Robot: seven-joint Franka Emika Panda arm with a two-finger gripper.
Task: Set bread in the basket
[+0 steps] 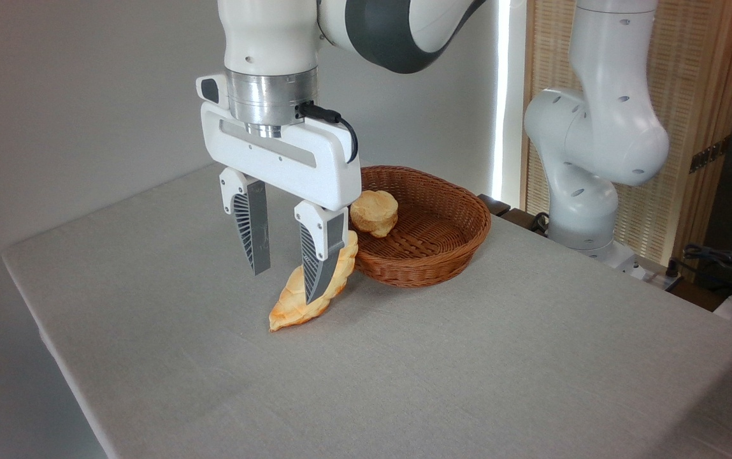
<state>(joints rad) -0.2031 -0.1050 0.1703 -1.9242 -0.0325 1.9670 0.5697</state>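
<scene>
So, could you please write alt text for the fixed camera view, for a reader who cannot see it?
A white robot arm's gripper hangs with jaws open over a braided golden bread lying on a grey table, one end against a wicker basket. A pale round bun sits in the basket.

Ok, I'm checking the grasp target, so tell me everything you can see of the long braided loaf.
The bread is a golden-orange braided loaf with pointed ends and a glossy crust. It lies on the grey table, its far end against the outside of the wicker basket. The open gripper hangs over it; one finger hides its middle, and contact cannot be judged.
</scene>
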